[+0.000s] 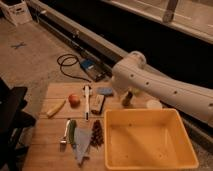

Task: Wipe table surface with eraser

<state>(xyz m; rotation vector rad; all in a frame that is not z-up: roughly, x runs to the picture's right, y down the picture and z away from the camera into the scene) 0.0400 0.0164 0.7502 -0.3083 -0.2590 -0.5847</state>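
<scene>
The eraser (97, 103), a small tan block with a darker side, lies on the table surface (47, 137) of light wooden planks, right of a long white-handled tool (86, 100). A small blue pad (105, 91) sits just behind it. My gripper (127, 98) hangs from the white arm (150, 82) over the table's far edge, to the right of the eraser and apart from it. It is open and holds nothing.
A big yellow tub (175, 159) fills the table's right half. An orange fruit (74, 100), a banana (56, 107), a green vegetable (71, 132), a dark cone (96, 132) and a bluish cloth (82, 144) lie on the left. A black chair (10, 115) stands at the left.
</scene>
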